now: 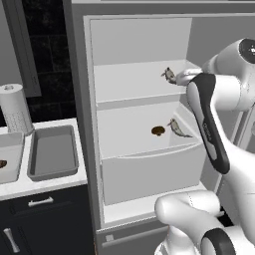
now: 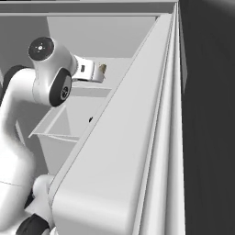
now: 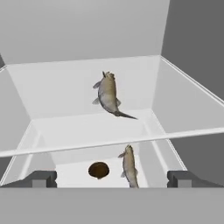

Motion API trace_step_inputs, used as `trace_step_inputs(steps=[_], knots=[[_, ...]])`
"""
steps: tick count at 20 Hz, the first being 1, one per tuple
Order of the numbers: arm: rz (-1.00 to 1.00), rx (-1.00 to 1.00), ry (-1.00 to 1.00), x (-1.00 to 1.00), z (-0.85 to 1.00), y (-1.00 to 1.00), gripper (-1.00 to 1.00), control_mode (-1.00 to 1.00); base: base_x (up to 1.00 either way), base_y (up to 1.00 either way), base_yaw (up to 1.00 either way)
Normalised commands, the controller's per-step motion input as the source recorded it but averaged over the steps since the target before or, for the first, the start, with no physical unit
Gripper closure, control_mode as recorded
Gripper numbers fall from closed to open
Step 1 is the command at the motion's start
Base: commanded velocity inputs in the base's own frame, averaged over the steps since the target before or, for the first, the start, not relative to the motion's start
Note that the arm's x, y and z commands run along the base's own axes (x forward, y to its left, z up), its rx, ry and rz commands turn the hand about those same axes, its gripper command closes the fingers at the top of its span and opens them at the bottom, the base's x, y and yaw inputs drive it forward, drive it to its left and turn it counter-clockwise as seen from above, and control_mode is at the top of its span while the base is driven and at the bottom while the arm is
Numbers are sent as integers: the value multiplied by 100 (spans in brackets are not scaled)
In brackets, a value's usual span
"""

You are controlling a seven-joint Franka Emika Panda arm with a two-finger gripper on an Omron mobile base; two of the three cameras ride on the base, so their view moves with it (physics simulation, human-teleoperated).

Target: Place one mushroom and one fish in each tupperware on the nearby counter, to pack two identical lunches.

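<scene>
1. The gripper (image 3: 112, 178) reaches into the open fridge (image 1: 84, 99) at upper-shelf height; its finger tips (image 3: 41, 178) stand spread as wide as they go, with nothing between them.
2. One fish (image 3: 108, 94) lies on the upper shelf (image 1: 124, 82), ahead of the hand, probably the pick being lined up.
3. Below, in the drawer (image 1: 149, 169), a second fish (image 1: 178, 128) lies just beside a brown mushroom (image 1: 158, 131), apart from it.
4. On the white counter (image 1: 45, 184) to the fridge's left sit two grey tupperware tubs: the nearer tub (image 1: 52, 152) looks empty, while the farther tub (image 1: 10, 157) already holds something brown, likely a mushroom.
5. A paper towel roll (image 1: 15, 108) stands behind the tubs.
</scene>
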Motion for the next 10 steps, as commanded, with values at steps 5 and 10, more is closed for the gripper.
trace_step_inputs(steps=[5,10], knots=[[6,0,0,62,-4,-7,-100,-100,0,0,0],[11,0,0,63,-18,0,-100,-100,0,0,0]])
